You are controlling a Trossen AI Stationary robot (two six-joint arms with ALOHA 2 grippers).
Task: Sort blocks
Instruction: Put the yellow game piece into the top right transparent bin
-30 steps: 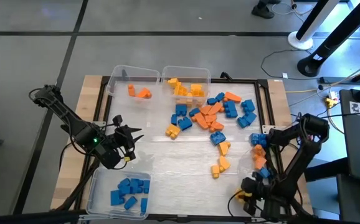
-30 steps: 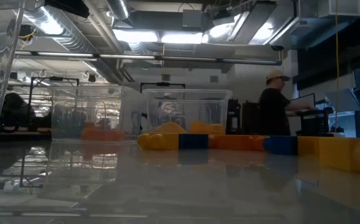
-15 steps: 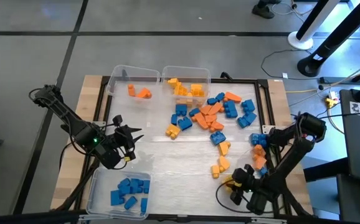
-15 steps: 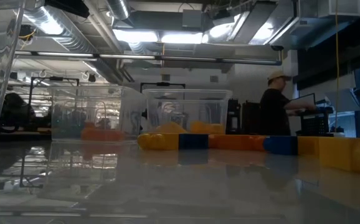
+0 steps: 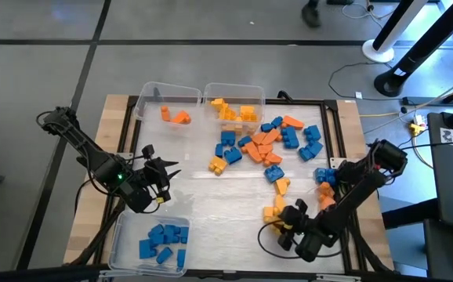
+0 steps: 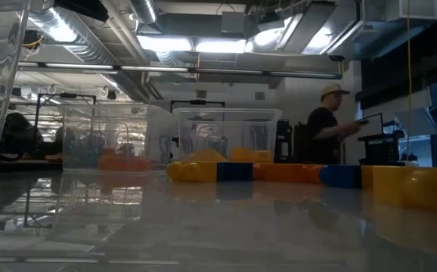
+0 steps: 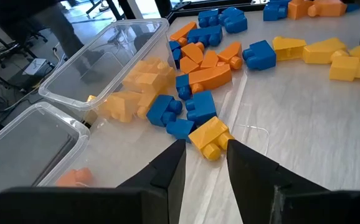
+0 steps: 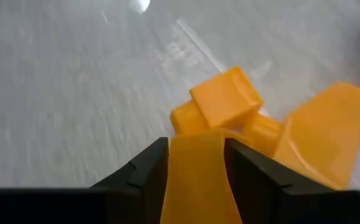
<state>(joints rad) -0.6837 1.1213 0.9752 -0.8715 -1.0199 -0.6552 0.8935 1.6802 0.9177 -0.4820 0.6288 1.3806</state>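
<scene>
At the left of the tabletop [image 5: 211, 204], the left gripper [image 5: 162, 174] hangs high, just as it did a second ago. Its two dark fingers [image 7: 167, 168] stand partly apart with nothing between them, pointing toward the middle of the table.

Just near of it sits a clear plastic rectangular bin [image 5: 119, 235] holding several small blue plastic toy bricks [image 5: 164, 239]. At the far edge stand two more clear bins. The left one [image 5: 144, 92] holds a few orange bricks and the right one [image 5: 259, 92] holds yellow bricks.

Right of centre lies the unsorted heap of blue, orange and yellow interlocking bricks [image 5: 262, 145], with a smaller cluster of blue and orange ones [image 5: 324, 188] near the right edge.

The change is on the right. The right gripper [image 5: 285, 223] has swung in from the near right corner, leftward over the tabletop. It now sits low beside two loose yellow bricks [image 5: 273, 210]. Its fingers [image 8: 142, 171] are closed on a yellow plastic brick [image 8: 195, 168] that fills the gap between them.

So one yellow brick seems to be on its way, and it probably still has to cross the table to the far yellow bin. Most of the blocks are not yet sorted
</scene>
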